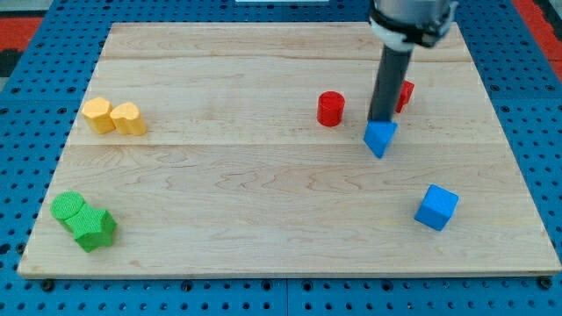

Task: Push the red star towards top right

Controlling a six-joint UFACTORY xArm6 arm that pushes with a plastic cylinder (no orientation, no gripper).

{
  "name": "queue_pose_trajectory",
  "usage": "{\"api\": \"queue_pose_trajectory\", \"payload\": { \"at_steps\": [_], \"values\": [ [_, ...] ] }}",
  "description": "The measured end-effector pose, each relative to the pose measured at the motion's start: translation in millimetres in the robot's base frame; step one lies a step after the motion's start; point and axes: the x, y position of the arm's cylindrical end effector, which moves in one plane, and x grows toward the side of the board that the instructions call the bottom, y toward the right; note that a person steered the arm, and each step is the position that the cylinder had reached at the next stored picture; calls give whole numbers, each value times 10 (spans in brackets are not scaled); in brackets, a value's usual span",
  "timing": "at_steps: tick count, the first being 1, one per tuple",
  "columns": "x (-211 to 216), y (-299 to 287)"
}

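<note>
The red star (pixel 405 94) lies near the view's top right and is mostly hidden behind my rod; only its right part shows. My tip (pixel 380 120) is just below-left of the star and touches the top of a blue triangular block (pixel 379 139). A red cylinder (pixel 330 108) stands to the left of the tip.
A blue cube (pixel 436 207) sits at the lower right. Two yellow blocks (pixel 114 116) lie side by side at the left. Two green blocks (pixel 82 221) lie at the bottom left. The wooden board (pixel 263 175) rests on a blue pegboard.
</note>
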Motion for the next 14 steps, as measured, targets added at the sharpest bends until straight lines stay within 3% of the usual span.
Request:
{"api": "queue_pose_trajectory", "payload": {
  "at_steps": [1, 2, 3, 6, 11, 12, 14],
  "values": [
    [474, 27],
    [505, 68],
    [208, 67],
    [-160, 67],
    [-55, -5],
    [-485, 399],
    [-1110, 254]
  ]
}}
